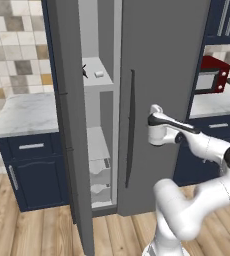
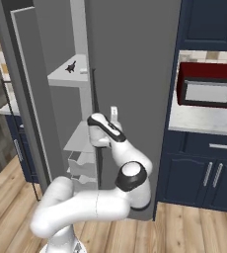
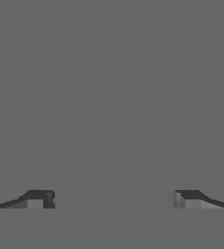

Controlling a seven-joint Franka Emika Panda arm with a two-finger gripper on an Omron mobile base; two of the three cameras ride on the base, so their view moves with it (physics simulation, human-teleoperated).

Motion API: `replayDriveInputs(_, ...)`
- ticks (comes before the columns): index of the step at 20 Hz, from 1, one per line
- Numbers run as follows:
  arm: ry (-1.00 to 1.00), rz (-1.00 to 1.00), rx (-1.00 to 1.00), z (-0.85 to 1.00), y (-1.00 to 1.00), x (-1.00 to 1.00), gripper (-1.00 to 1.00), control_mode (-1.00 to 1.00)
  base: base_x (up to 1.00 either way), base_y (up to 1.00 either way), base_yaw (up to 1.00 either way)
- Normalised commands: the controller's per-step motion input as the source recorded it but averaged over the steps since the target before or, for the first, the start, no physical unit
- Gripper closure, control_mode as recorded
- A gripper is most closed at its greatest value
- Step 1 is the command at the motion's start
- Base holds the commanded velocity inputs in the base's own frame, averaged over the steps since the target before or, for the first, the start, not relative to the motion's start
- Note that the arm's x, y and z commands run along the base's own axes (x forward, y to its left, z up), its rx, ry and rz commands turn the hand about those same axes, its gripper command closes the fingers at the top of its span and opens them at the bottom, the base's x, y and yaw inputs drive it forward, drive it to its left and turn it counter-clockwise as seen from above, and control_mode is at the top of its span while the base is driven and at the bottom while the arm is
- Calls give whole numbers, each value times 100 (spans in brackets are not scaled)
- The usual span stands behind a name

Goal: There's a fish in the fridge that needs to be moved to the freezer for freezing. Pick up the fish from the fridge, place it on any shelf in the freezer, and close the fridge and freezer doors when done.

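Fingers: the two dark fingers (image 3: 38, 198) are spread wide with nothing between them, so they are released and hold nothing.
Facing surface: the fingers look straight at flat matte grey, judged to be the wide grey fridge door (image 1: 167, 75). Whether they touch it cannot be told.
Handle: the slim dark vertical bar handle (image 1: 131, 125) runs down that door's left edge, just beside the hand.
Fridge: its door looks shut, flush with the unit.
Freezer: the narrow grey freezer door (image 1: 74, 125) stands swung open at the left, baring the narrow freezer section (image 1: 105, 110) with its white shelves and drawers.
Fish: a small dark fish (image 1: 85, 71) lies on the upper white freezer shelf (image 1: 99, 82), toward its left edge, with a small white block (image 1: 99, 74) near it at the right.
Stage: judged late. The fish is placed and the freezer door is left to close.
Risk, reach: the hand is at the wrong door. Going for the open panel's far side could swing the arm into the panel's edge or the shelves.
Risk, push: a push near the hinge side, or a glancing one, could leave the door ajar.
Risk, contents: an elbow entering the opening could knock the fish off the shelf's front edge.
Surroundings: a pale marble counter (image 1: 22, 115) at the left and a red microwave (image 1: 212, 75) at the right, both well apart.
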Motion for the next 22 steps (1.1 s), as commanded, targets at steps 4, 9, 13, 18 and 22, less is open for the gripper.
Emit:
replayDriveInputs(4,8,0,2,72,-20,-59,-100,-100,0,0,0)
replayDriveInputs(9,7,0,0,83,-17,-58,-100,-100,0,0,0)
replayDriveInputs(13,2,0,0,86,-23,-75,-100,-100,0,0,0)
replayDriveInputs(18,1,-1,0,89,-23,-81,-100,-100,0,0,0)
replayDriveInputs(22,0,-4,0,100,-19,-57,-100,-100,0,0,0)
